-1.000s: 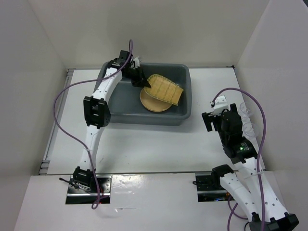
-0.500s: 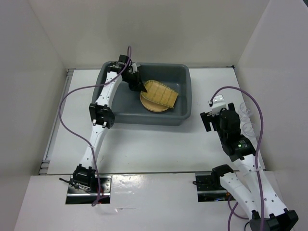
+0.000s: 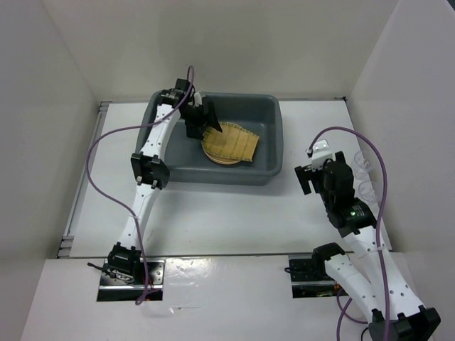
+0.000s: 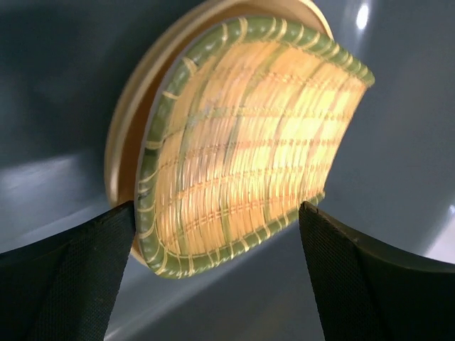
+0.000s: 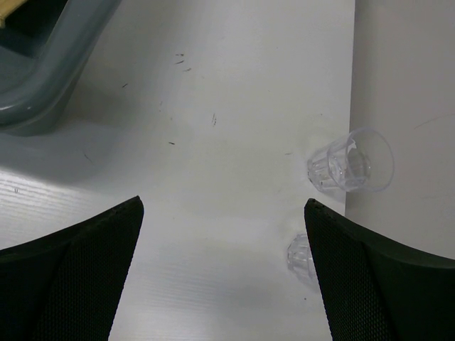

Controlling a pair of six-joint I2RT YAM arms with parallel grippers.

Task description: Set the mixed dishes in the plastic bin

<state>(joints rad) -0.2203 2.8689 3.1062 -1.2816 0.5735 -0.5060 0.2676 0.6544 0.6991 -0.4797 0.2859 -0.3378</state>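
The dark grey plastic bin (image 3: 213,174) stands at the back centre. In it the yellow-green fan-shaped dish (image 3: 233,142) lies on a tan-orange plate (image 3: 211,154). My left gripper (image 3: 204,126) hangs open inside the bin at the dish's left end. In the left wrist view the dish (image 4: 249,142) rests free on the plate (image 4: 131,121), its near edge between my open fingers (image 4: 64,284). My right gripper (image 3: 311,177) hovers open over bare table right of the bin. Two clear glass cups (image 5: 352,162) (image 5: 302,256) sit near the right wall, the nearer one beside the right fingertip.
White walls close in the table on the left, back and right. The cups (image 3: 364,162) stand close against the right wall. A corner of the bin (image 5: 43,78) shows at the upper left of the right wrist view. Purple cables loop beside both arms.
My left gripper has opened and let go of the fan dish, which has settled flatter on the plate in the bin. The right arm has hardly moved.
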